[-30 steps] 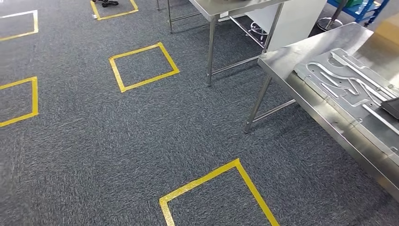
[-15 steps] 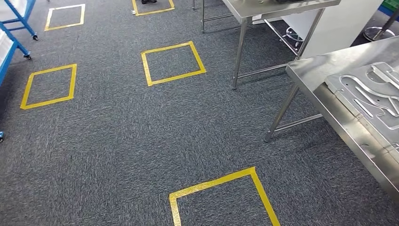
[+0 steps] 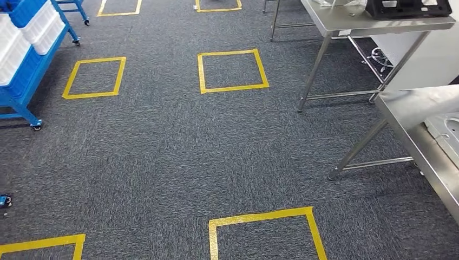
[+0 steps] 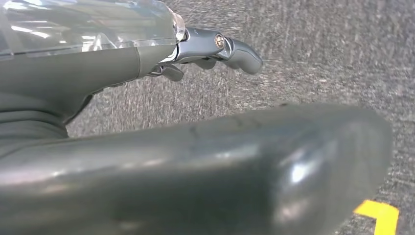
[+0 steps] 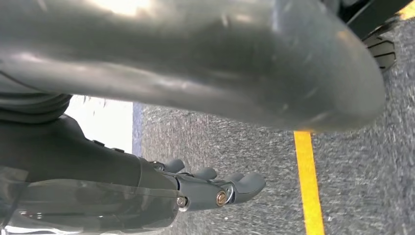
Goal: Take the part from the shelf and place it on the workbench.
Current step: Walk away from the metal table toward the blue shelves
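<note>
The part cannot be told apart in any view; the shelf, a blue wheeled frame stacked with white and blue bins, stands at the far left of the head view on the grey carpet. At the right edge of that view sits a steel table, one corner and two legs showing, with the edge of a pale metal plate lying on its top. A second steel table stands further back, carrying a black tray and a clear object too small to identify. Yellow tape squares mark the carpet between shelf and tables, one of them lying close in front of the robot. The left hand shows in its wrist view over bare carpet: the thick thumb lies across the frame, the dark fingers extend apart from it, and nothing is held. The right hand shows in its own wrist view in the same condition, fingers stretched out and spread from the thumb, nothing between them, with a yellow tape line on the carpet beyond.
</note>
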You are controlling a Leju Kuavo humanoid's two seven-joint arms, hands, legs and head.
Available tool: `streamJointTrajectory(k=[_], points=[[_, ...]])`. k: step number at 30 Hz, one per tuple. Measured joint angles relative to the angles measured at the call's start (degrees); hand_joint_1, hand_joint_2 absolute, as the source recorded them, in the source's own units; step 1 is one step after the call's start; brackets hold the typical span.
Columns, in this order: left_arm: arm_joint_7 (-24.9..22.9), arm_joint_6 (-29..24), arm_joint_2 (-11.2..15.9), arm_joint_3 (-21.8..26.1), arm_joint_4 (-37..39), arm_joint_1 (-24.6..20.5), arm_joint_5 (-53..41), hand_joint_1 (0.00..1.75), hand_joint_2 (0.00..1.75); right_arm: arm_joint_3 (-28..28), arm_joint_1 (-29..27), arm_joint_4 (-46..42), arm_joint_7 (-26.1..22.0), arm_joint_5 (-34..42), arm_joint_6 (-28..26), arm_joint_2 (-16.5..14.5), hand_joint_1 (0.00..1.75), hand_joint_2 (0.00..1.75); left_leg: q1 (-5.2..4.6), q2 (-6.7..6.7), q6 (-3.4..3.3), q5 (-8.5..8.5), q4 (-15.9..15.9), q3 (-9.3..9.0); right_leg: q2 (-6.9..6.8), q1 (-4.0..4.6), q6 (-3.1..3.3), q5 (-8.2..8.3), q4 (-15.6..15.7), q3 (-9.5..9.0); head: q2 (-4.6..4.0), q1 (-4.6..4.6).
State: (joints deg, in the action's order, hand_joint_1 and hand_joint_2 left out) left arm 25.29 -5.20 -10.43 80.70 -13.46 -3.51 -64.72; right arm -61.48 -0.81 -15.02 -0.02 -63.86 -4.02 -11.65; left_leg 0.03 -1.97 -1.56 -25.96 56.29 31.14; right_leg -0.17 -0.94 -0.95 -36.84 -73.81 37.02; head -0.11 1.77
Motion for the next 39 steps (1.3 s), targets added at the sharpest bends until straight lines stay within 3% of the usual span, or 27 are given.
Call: streamJointTrajectory(k=[1,2,4,6,8,9,11,13,14,15,16,17,19,21,23,24,26,28,32,33,34,37,39], points=[[0.0,0.0,0.0,0.0,0.0,0.1,0.0,0.0,0.0,-0.2,0.0,0.0,0.0,-0.1,0.0,0.0,0.0,0.0,0.03,-0.89,0.08,-0.06,0.2,-0.01,0.12,-0.06,0.0,1.57,1.2,-0.3,0.0,0.0],[0.0,0.0,0.0,0.0,0.0,0.1,0.0,0.0,0.0,-0.3,0.0,0.0,0.0,-0.2,0.0,0.0,0.0,0.0,0.09,-1.76,0.23,-0.17,0.4,-0.02,0.53,-0.19,-0.01,3.92,4.5,-1.59,-0.01,-0.01],[0.0,0.0,0.0,0.0,0.0,0.1,0.0,0.0,0.0,-0.5,-0.1,0.0,0.0,-0.3,0.0,0.0,0.0,0.0,0.14,-3.25,0.75,-0.53,1.1,0.14,2.64,-0.44,-0.04,7.33,11.8,-4.64,-0.01,-0.05],[0.0,0.0,0.0,0.0,0.0,0.1,0.0,0.0,0.0,-0.5,0.0,0.0,0.0,-0.4,0.0,0.0,0.0,0.0,0.06,-4.23,1.4,-0.75,1.5,0.55,3.85,-0.38,0.32,7.95,14.4,-5.71,-0.01,-0.09],[0.0,0.0,0.0,0.0,0.0,0.2,0.1,0.0,0.0,-0.7,0.2,0.0,0.0,-0.4,0.0,0.0,0.0,0.0,0.11,-5.15,2.08,-0.69,1.4,0.85,2.85,-0.19,1.14,8.08,14.5,-5.72,-0.01,-0.11],[0.0,0.0,0.1,0.0,-0.1,0.3,0.1,0.0,0.0,-0.7,0.3,0.0,0.0,-0.4,0.0,0.0,0.0,0.0,0.16,-4.98,2.34,-0.89,1.7,0.98,2.25,-0.19,1.54,8.15,14.6,-5.8,-0.01,-0.11],[0.0,0.0,0.1,0.0,-0.1,0.2,0.1,0.0,0.0,-1.0,0.2,0.0,-0.1,-0.5,0.0,0.0,0.0,0.0,0.13,-2.5,2.78,-3.12,5.3,2.59,0.79,-0.21,2.26,8.24,14.9,-5.87,0.0,0.08],[0.1,0.0,0.1,0.0,-0.1,0.1,0.2,0.0,0.0,-1.3,0.0,0.1,-0.1,-0.8,0.1,0.0,0.0,0.0,0.12,0.59,3.11,-7.08,13.1,6.33,-0.8,0.1,2.66,8.12,14.9,-5.81,0.0,0.25],[0.1,0.0,0.1,0.0,-0.1,0.1,0.2,0.0,0.0,-1.5,-0.1,0.1,-0.2,-0.9,0.1,0.0,0.0,0.0,0.16,1.2,3.17,-8.4,16.6,8.03,-1.63,0.28,2.75,8.05,14.9,-5.8,0.0,0.23],[0.1,0.0,0.1,0.0,-0.1,0.1,0.2,0.0,0.0,-1.7,-0.1,0.1,-0.2,-1.1,0.1,0.0,0.0,0.0,0.17,1.46,3.13,-8.71,18.5,8.91,-2.46,0.43,2.83,7.96,14.9,-5.83,-0.01,0.24],[0.1,0.0,0.1,0.0,-0.1,0.2,0.2,0.0,0.0,-1.8,0.0,0.1,-0.2,-1.2,0.2,0.0,0.0,0.0,0.15,1.62,2.98,-7.84,17.9,8.57,-3.24,0.57,2.89,7.87,14.9,-5.9,-0.01,0.23],[0.1,-0.1,0.1,0.0,-0.1,0.3,0.3,0.0,0.0,-1.9,0.0,0.1,-0.3,-1.3,0.4,0.0,0.0,0.0,0.09,1.91,2.72,-6.13,15.0,7.09,-3.95,0.68,2.9,7.77,14.9,-6.03,-0.01,0.23],[0.1,-0.2,0.2,0.0,-0.1,0.2,0.3,0.0,0.0,-2.2,0.1,0.1,-0.5,-1.3,0.9,0.0,0.0,0.0,-0.44,4.53,1.82,-2.67,6.5,2.65,-5.28,0.91,2.74,7.51,14.9,-6.43,0.0,0.2],[0.1,-0.2,0.3,0.0,-0.2,0.1,0.4,0.0,0.0,-2.5,0.1,0.1,-0.7,-1.3,1.4,0.0,0.0,0.0,-1.09,6.61,1.03,-1.46,2.0,0.46,-6.36,0.93,2.23,7.27,14.9,-6.78,0.0,0.14],[0.1,-0.2,0.4,0.0,-0.2,0.1,0.3,0.0,0.0,-2.9,0.4,0.1,-0.9,-1.3,1.8,0.0,0.0,0.0,-1.31,5.69,0.57,-1.29,1.4,0.47,-7.44,0.78,1.62,7.17,15.2,-7.17,0.0,0.13],[0.1,-0.2,0.4,0.0,-0.2,0.2,0.3,0.0,0.0,-3.0,0.5,0.1,-0.9,-1.4,1.9,0.0,0.0,0.0,-1.2,4.97,0.36,-0.97,0.9,0.19,-7.18,0.68,1.27,6.98,15.1,-7.42,-0.01,0.09],[0.0,-0.2,0.4,0.0,-0.3,0.3,0.3,0.0,0.0,-3.3,0.6,0.1,-1.1,-1.5,1.9,0.0,0.0,0.0,-0.78,3.54,-0.12,-0.23,-0.1,-0.4,-4.19,0.52,0.66,5.15,12.8,-6.64,-0.02,0.0],[0.0,-0.2,0.5,0.0,-0.3,0.2,0.3,0.0,0.0,-3.4,0.4,0.1,-1.1,-1.6,1.9,0.0,0.0,0.0,-0.61,2.52,-0.36,0.08,-0.4,-0.47,-0.87,0.36,0.38,2.18,7.7,-4.1,-0.01,-0.08],[0.0,-0.2,0.5,0.0,-0.3,0.1,0.3,0.0,0.0,-3.5,0.3,0.1,-1.2,-1.6,1.9,0.0,0.0,0.0,-0.59,1.57,-0.4,0.1,-0.3,-0.34,-0.14,0.28,0.25,0.2,2.6,-1.46,0.0,-0.11],[0.0,-0.1,0.5,0.0,-0.3,0.1,0.3,0.0,0.0,-3.6,0.3,0.1,-1.2,-1.7,1.9,0.0,0.0,0.0,-0.57,0.73,-0.37,0.08,-0.2,-0.36,-0.05,0.22,0.18,0.53,1.4,-0.62,0.0,-0.12],[0.0,-0.1,0.5,0.0,-0.3,0.2,0.3,0.0,0.0,-3.7,0.3,0.1,-1.2,-1.8,1.9,0.0,0.0,0.0,-0.49,-0.65,-0.2,-0.06,0.1,-0.39,0.63,0.05,0.12,2.72,3.6,-1.26,0.0,-0.13],[0.0,0.0,0.5,0.0,-0.3,0.2,0.1,0.0,0.0,-3.9,0.3,0.1,-1.1,-2.1,1.9,0.0,0.0,0.0,-0.4,-4.31,0.82,-0.61,1.1,-0.08,3.88,-0.34,0.29,8.55,14.2,-5.39,-0.01,-0.14],[0.0,-0.1,0.5,0.0,-0.3,0.2,0.1,0.0,0.0,-4.1,0.5,0.1,-1.0,-2.3,1.8,0.0,0.0,0.0,-0.25,-5.37,1.57,-0.61,1.2,0.36,3.44,-0.14,0.91,8.39,14.7,-5.58,-0.01,-0.11]])
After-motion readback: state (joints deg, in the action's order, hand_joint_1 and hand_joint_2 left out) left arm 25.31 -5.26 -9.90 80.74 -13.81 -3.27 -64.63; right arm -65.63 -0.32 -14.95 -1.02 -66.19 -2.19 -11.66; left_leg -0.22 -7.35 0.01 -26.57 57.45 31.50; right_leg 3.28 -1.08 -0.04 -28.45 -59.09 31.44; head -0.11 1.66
